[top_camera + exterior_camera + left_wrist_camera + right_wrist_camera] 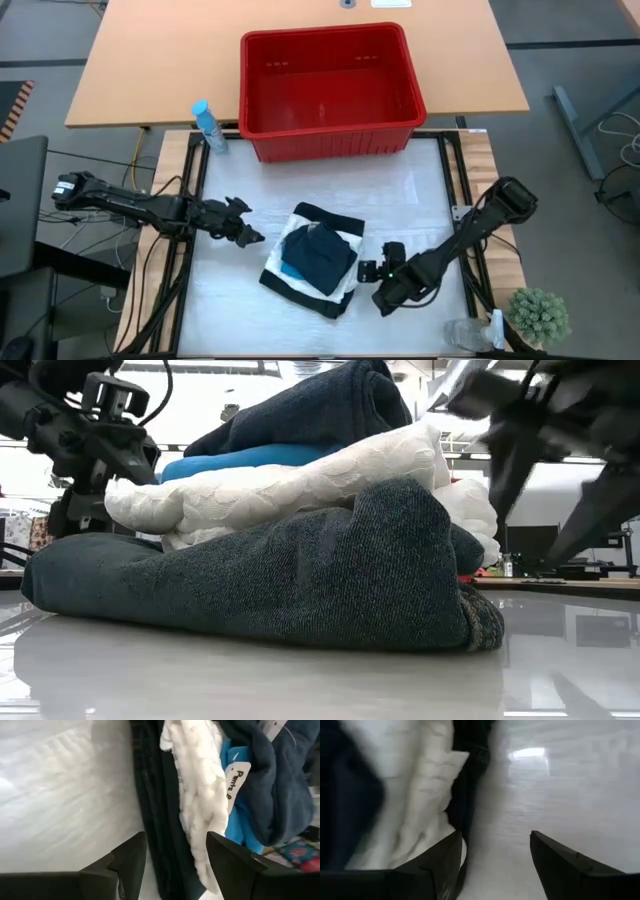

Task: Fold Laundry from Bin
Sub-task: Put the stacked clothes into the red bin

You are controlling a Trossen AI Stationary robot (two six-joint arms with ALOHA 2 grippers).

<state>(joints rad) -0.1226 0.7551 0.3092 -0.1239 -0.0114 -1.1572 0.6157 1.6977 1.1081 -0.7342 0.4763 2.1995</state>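
On the table [420, 190], in front of the bin, sits the folded stack.
Laundry [315, 258]: a stack of folded pieces on the white mat, midway between the two arms, clear of the bin.
Stack order, low view: a large dark garment [300, 570] at the bottom, a white crinkled piece [290, 490] over it, a bright blue piece [240, 458] above that, and a dark navy piece [320, 405] on top.
Bin [330, 90]: red tub at the far side of the mat, nothing visible inside it.
Left gripper [243, 232]: just beside the stack's left edge, fingers spread, nothing between them.
Right gripper [368, 270]: just beside the stack's right edge, fingers spread wide, nothing pinched.
Left wrist view: the stack's layered edge lies ahead of the parted fingers [130, 865], with a white label showing on the navy piece.
Other things: a blue bottle [208, 125] near the bin's left corner; a small green plant [540, 315] at the table's near right corner.
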